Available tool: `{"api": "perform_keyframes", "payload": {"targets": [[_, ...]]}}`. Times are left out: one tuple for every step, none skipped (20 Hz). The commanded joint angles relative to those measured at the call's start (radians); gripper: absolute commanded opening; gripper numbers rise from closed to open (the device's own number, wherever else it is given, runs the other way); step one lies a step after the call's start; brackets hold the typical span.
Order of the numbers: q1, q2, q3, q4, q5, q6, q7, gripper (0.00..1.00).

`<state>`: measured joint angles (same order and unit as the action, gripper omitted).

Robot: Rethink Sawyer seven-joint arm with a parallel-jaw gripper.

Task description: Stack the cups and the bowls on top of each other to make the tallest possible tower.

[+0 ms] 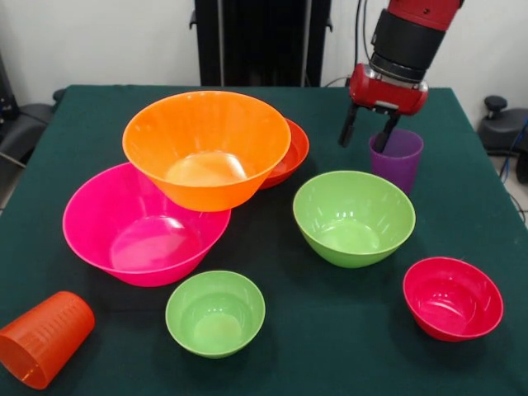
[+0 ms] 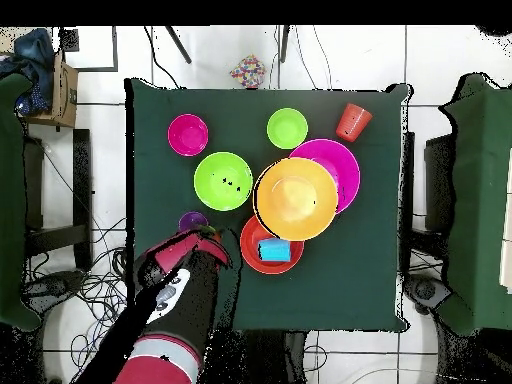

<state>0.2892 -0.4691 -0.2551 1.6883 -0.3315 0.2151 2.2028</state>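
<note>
Gripper (image 1: 369, 130) positioned over purple cup (image 1: 397, 159), jaws apart; one finger appears inside the rim. Large orange bowl (image 1: 206, 147) rests tilted on pink bowl (image 1: 142, 224).

A dark green table (image 1: 462, 206) stands on white tiled floor (image 2: 90, 130), with a cardboard box (image 2: 66, 82) beside it.

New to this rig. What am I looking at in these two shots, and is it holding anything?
It is one red and black robot arm at a green table. One picture looks across the table at the robot, the other straight down. The hand hangs open at the purple cup, one finger over its rim, not yet closed on it. Spread out are a large orange bowl leaning on a large pink bowl, a red-orange bowl holding a blue cup, two green bowls, a crimson bowl, and an orange cup on its side.
</note>
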Motion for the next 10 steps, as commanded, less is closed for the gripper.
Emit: {"api": "perform_keyframes", "payload": {"targets": [[0.031,0.077,0.034,-0.038,-0.009,-0.125,0.109,1.0],[0.035,0.085,0.033,-0.039,-0.003,-0.141,0.115,1.0],[0.041,0.094,0.031,-0.043,0.006,-0.159,0.124,1.0],[0.048,0.104,0.03,-0.048,0.016,-0.169,0.13,1.0],[0.059,0.119,0.023,-0.059,0.029,-0.176,0.139,1.0],[0.071,0.134,0.016,-0.07,0.043,-0.181,0.147,1.0],[0.078,0.145,0.013,-0.081,0.057,-0.181,0.153,1.0],[0.084,0.153,0.01,-0.09,0.071,-0.181,0.156,1.0],[0.091,0.161,0.006,-0.098,0.084,-0.181,0.16,1.0],[0.098,0.169,0.003,-0.107,0.097,-0.184,0.163,1.0]]}}
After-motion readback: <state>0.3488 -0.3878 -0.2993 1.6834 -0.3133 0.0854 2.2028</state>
